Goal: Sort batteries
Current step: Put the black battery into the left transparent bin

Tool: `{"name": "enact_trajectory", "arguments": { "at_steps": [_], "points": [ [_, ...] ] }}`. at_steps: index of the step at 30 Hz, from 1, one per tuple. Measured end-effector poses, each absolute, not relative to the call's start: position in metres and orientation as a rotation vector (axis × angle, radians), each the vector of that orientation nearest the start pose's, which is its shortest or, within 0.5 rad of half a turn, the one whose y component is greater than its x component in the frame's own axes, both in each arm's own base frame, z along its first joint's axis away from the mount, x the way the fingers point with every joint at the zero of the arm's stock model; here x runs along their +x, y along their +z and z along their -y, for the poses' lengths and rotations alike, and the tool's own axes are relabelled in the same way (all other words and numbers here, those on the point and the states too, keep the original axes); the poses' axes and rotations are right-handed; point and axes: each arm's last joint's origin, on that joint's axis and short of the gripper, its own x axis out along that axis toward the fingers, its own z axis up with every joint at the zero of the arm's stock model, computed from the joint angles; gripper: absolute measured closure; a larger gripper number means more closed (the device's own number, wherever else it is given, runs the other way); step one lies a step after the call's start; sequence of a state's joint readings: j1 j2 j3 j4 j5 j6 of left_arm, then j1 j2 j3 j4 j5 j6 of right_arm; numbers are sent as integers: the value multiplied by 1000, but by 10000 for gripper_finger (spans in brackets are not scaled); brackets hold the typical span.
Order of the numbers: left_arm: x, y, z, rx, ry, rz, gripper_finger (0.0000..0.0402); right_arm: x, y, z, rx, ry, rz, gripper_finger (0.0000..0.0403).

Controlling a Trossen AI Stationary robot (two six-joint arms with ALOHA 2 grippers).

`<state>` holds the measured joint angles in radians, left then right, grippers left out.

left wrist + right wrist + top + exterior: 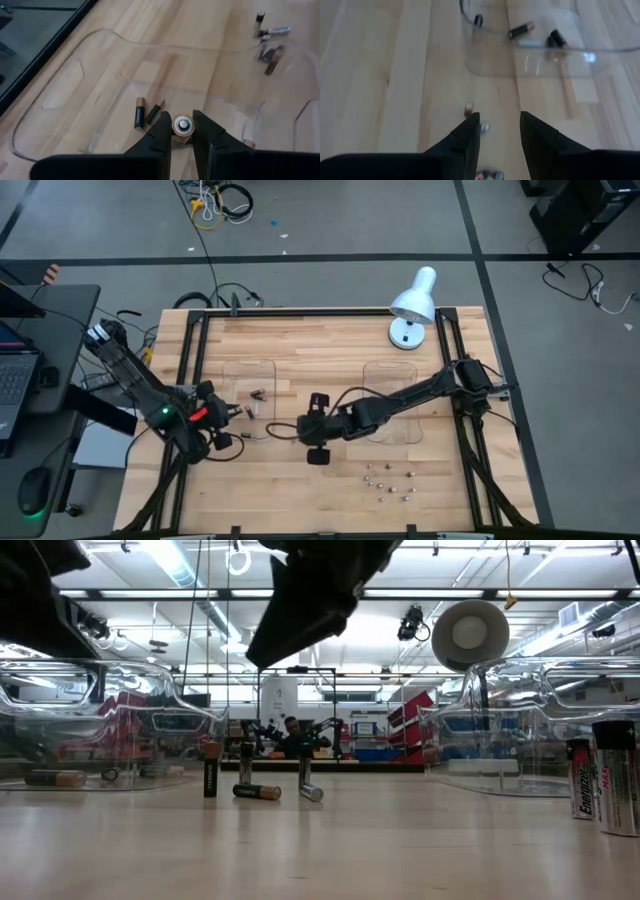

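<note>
Left claw [182, 131] pinching a copper-top battery [182, 126] above the clear tray [100, 55]; right claw [500, 131] spread over the worktop [380, 75].

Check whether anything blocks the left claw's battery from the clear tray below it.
Nothing visible does. The left claw is shut on a battery over the clear tray. Inside its low transparent rim is open tray floor, with two batteries lying off to one side.
</note>
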<state>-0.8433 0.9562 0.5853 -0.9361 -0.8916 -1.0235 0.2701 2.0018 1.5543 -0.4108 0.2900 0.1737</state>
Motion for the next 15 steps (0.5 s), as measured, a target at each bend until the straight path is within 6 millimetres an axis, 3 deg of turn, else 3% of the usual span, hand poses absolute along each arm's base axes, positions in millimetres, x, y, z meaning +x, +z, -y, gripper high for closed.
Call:
{"name": "enact_trajectory", "arguments": {
  "at_steps": [15],
  "points": [
    [108, 173, 87, -3, 423, -676, 357, 438, 230, -106, -103, -31, -678, 277]
  ]
}}
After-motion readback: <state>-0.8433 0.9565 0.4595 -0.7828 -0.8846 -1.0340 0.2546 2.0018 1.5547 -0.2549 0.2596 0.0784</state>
